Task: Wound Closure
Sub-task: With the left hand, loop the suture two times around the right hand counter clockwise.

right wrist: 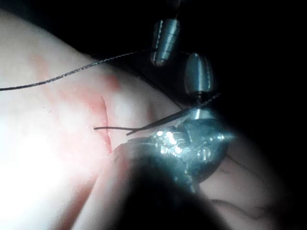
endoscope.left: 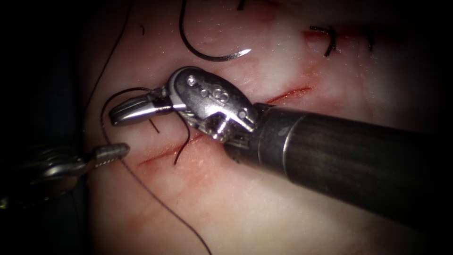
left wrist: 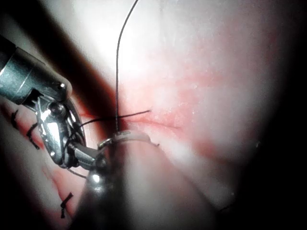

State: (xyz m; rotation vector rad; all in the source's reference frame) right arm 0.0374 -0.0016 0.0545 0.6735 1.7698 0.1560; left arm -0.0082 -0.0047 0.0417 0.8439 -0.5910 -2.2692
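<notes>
Right claw comes in from four o'clock on a thick dark shaft, its wrist lying over the middle of the cut. Its jaws look pressed together, their tip pointing toward nine o'clock, and a loop of thread curves around the tip; whether they pinch the thread cannot be told for sure, though it runs right at them. Left claw reaches in from nine o'clock, just below the right one. Its jaws are closed on the thread, which runs from them toward five o'clock across the tissue.

Needle lies free on the tissue at twelve o'clock, above the cut, held by neither claw and not in the tissue; its point faces three o'clock. A short thread end hangs across the cut under the right wrist. Finished stitches sit at two o'clock, further along the wound. Red fluid stains the tissue along the cut.

From the left wrist camera, thread rises taut from the claw. From the right wrist camera, thread stretches over the tissue near the cut.
</notes>
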